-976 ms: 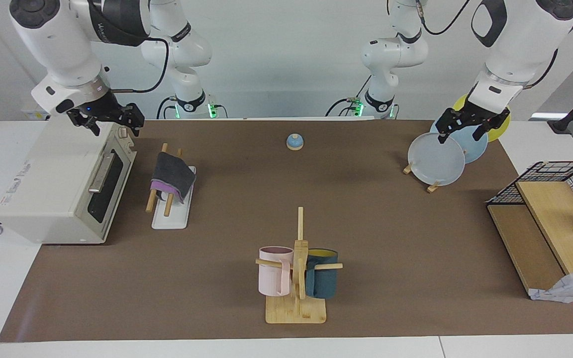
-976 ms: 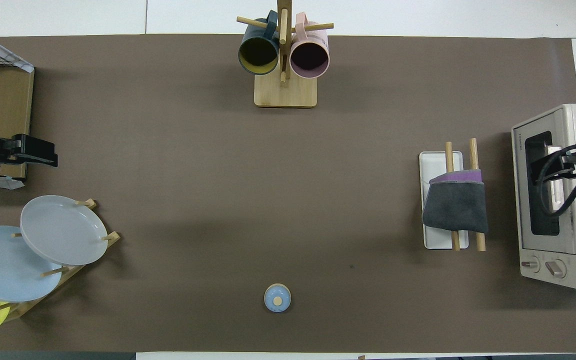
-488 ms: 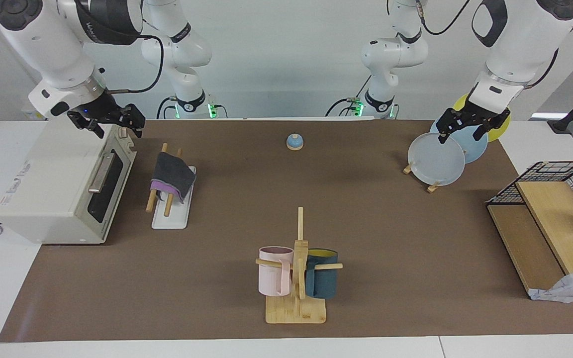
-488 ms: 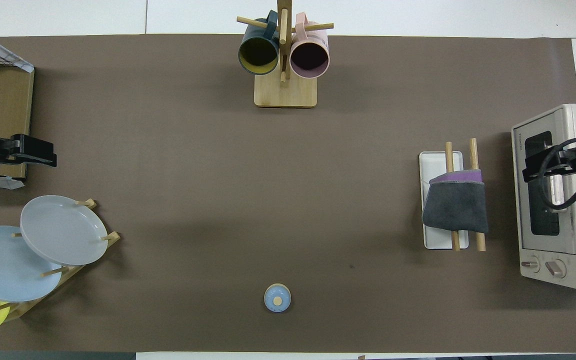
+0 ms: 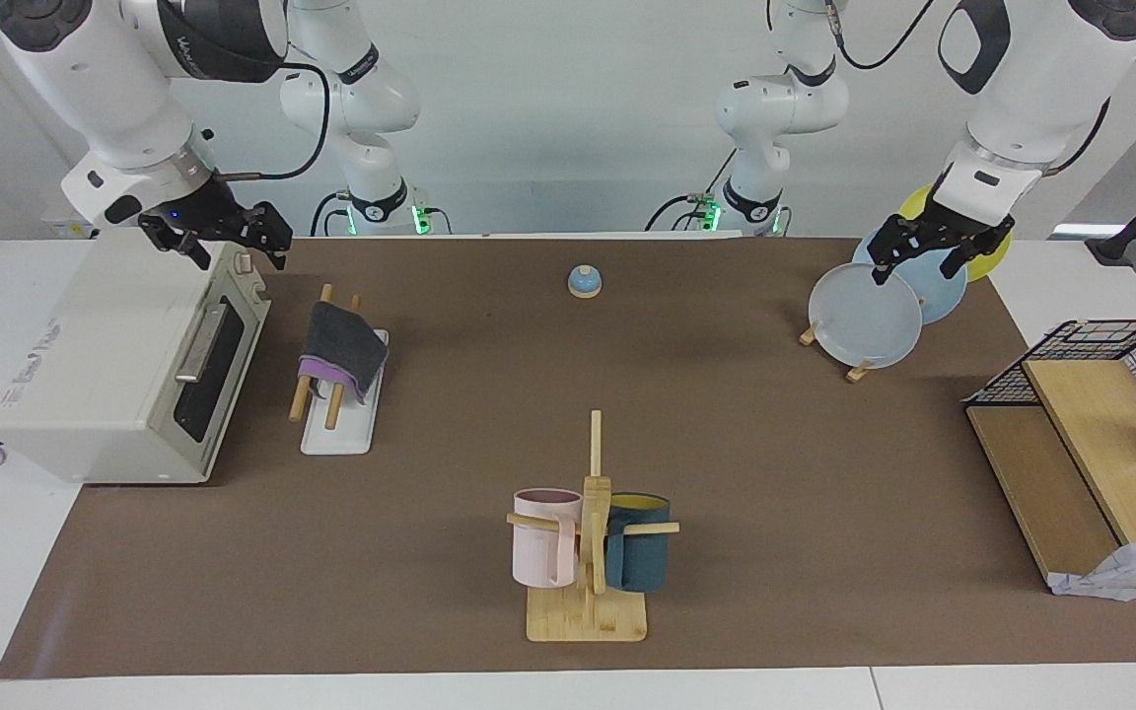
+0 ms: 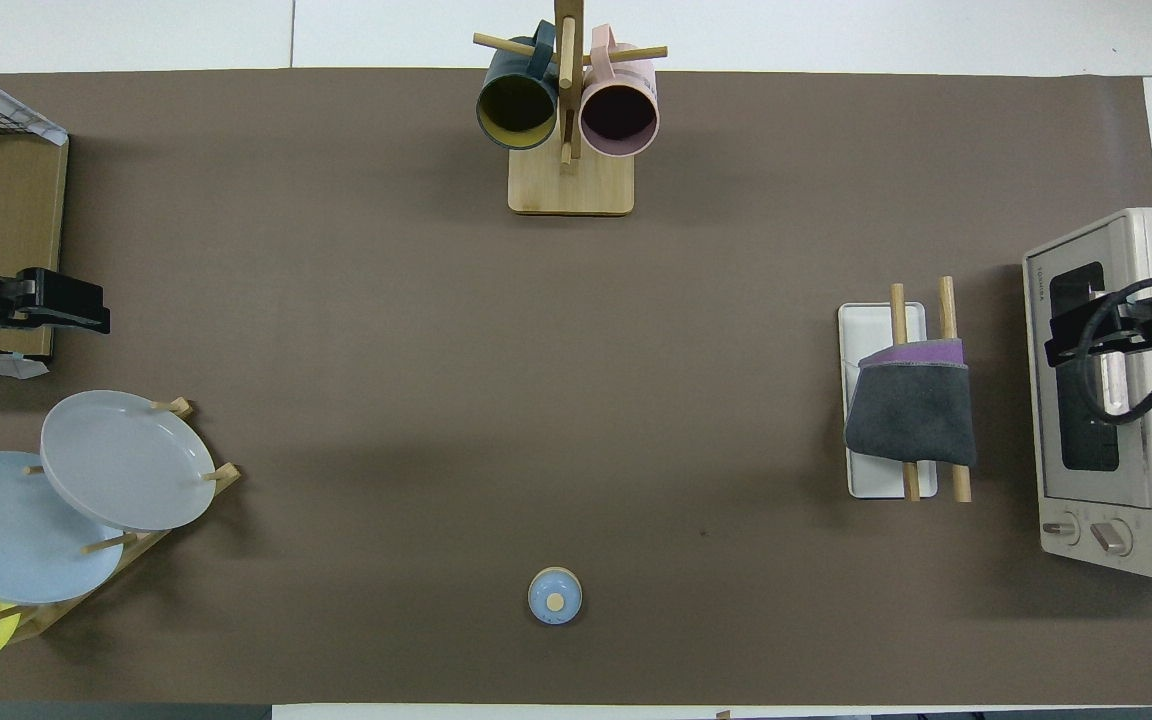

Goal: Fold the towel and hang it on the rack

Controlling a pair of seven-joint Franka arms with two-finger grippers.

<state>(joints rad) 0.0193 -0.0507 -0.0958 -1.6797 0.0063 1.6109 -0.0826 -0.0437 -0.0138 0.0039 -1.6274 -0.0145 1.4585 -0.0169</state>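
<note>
The towel (image 5: 341, 343) is folded with its dark grey face out and a purple edge showing. It hangs over the two wooden dowels of the rack (image 5: 335, 432), toward the right arm's end of the table. In the overhead view the towel (image 6: 914, 418) covers the middle of the rack (image 6: 874, 328). My right gripper (image 5: 233, 247) (image 6: 1064, 338) hovers open and empty over the toaster oven, apart from the towel. Over the plates, my left gripper (image 5: 915, 264) (image 6: 76, 305) is open and holds nothing.
A toaster oven (image 5: 114, 355) stands beside the rack. A mug tree (image 5: 590, 552) with two mugs stands far from the robots. A blue bell (image 5: 584, 282) sits near them. A plate stand (image 5: 864, 318), a wire-basket shelf (image 5: 1091, 424) and a pale cloth (image 5: 1130, 577) fill the left arm's end.
My right gripper has shifted a little over the oven's front edge, toward the rack. The left gripper has barely drifted. The towel hangs as before.
</note>
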